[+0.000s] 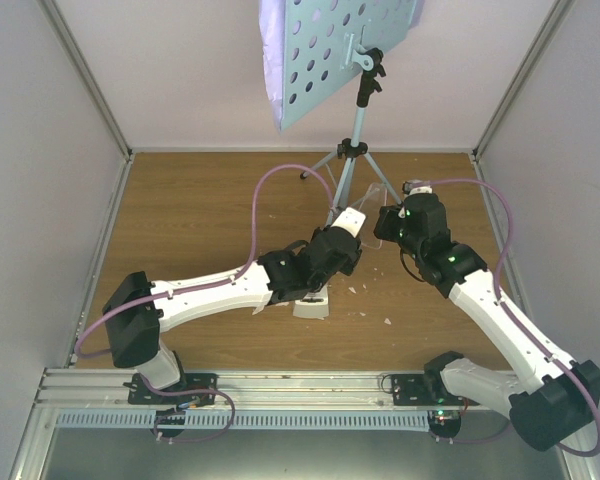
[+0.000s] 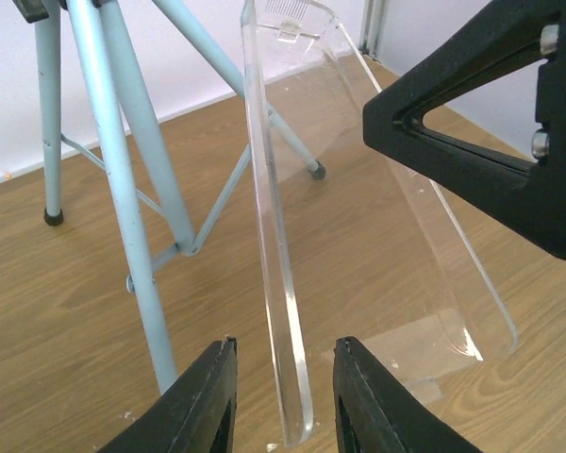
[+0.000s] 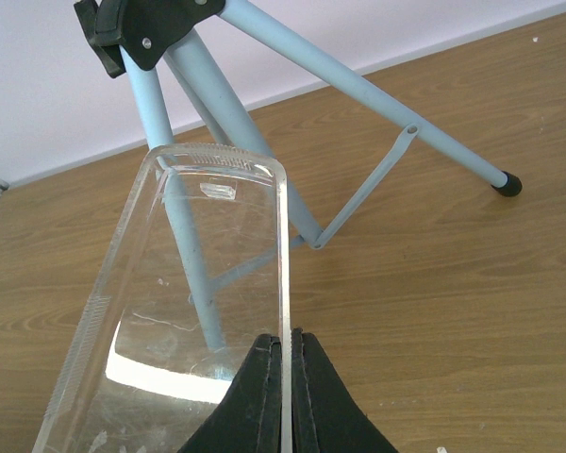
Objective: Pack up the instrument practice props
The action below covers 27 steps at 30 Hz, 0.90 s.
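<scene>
Top external: we note the light-blue music stand point(image 1: 359, 130) upright at the table's point(image 1: 200, 220) far edge, lilac sheet-music pages point(image 1: 270, 70) on its desk; the metronome point(image 1: 312, 308) is probably the pale wedge under the left arm, mostly hidden. Right gripper point(image 3: 285, 377) is pinched tight on a clear plastic shell's point(image 3: 170, 283) wall beside the tripod legs. Left gripper point(image 2: 283, 387) is parted, straddling another wall with gaps either side.

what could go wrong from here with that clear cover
The right pincer pinches only the thin edge of the clear cover, so it may slip or twist. The left pincer straddles the other edge, unclosed. The stand has legs close by; a bump could tip it.
</scene>
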Tool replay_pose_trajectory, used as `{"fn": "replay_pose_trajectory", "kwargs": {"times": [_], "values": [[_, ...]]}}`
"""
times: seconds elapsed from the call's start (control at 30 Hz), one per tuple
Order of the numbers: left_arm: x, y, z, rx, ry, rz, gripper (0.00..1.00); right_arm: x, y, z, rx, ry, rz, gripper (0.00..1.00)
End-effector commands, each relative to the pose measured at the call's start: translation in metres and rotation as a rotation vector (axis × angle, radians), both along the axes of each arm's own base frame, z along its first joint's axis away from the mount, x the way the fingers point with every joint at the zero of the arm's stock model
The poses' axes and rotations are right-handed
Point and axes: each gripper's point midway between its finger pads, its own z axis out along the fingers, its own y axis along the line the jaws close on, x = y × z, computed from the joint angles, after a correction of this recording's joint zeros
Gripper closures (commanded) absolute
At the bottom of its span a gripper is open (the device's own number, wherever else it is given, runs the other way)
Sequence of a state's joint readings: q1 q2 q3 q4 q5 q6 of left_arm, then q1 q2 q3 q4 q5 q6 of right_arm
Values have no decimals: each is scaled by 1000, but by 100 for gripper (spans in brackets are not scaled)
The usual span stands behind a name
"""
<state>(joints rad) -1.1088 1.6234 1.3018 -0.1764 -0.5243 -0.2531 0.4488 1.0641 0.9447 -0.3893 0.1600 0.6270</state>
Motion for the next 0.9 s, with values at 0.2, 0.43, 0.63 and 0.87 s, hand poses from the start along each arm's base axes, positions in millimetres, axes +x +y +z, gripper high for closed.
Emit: {"fn": "replay_pose_trajectory", "kwargs": {"times": [0.2,0.43,0.63,0.87], "values": [[13,-3,15,-37,-47,20,84,1,5,5,27,-20,4,100],[14,-8,15,-38,-55,3,92,2,8,4,27,-18,16,100],[14,-8,15,-43,-53,-4,100,1,10,4,33,-20,28,99],[12,-9,17,-80,-29,-21,100,0,10,5,32,-27,37,91]]}}
